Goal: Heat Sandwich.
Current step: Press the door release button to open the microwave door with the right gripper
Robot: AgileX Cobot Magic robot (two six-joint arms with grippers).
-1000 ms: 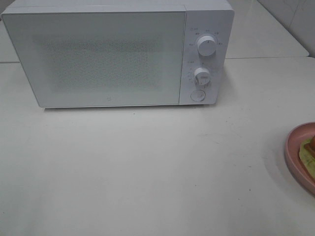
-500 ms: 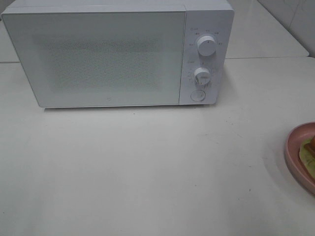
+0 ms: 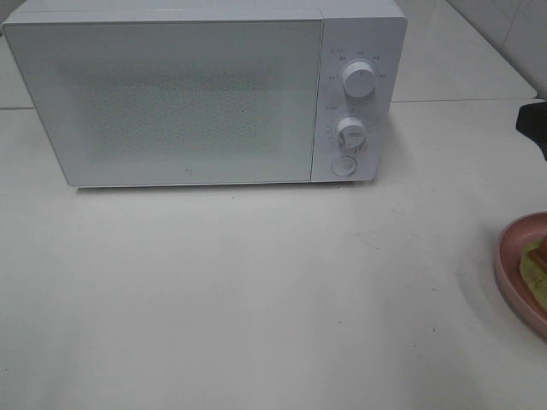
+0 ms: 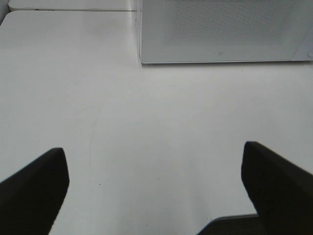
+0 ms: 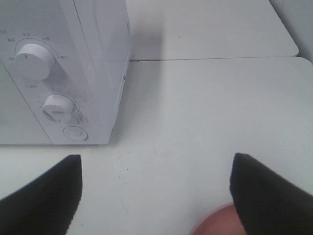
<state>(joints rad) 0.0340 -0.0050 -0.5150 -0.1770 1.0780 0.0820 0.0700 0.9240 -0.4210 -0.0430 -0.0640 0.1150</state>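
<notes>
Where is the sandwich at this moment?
In the exterior high view, the sandwich lies on the pink plate at the far right edge, front-right of the microwave.

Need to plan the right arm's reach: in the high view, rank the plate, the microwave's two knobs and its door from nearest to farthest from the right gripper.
1. Plate, at the view's right edge, by the right gripper.
2. Upper knob and lower knob, on the right end of the microwave; too close to call between them.
3. Door, the microwave's left part.
</notes>
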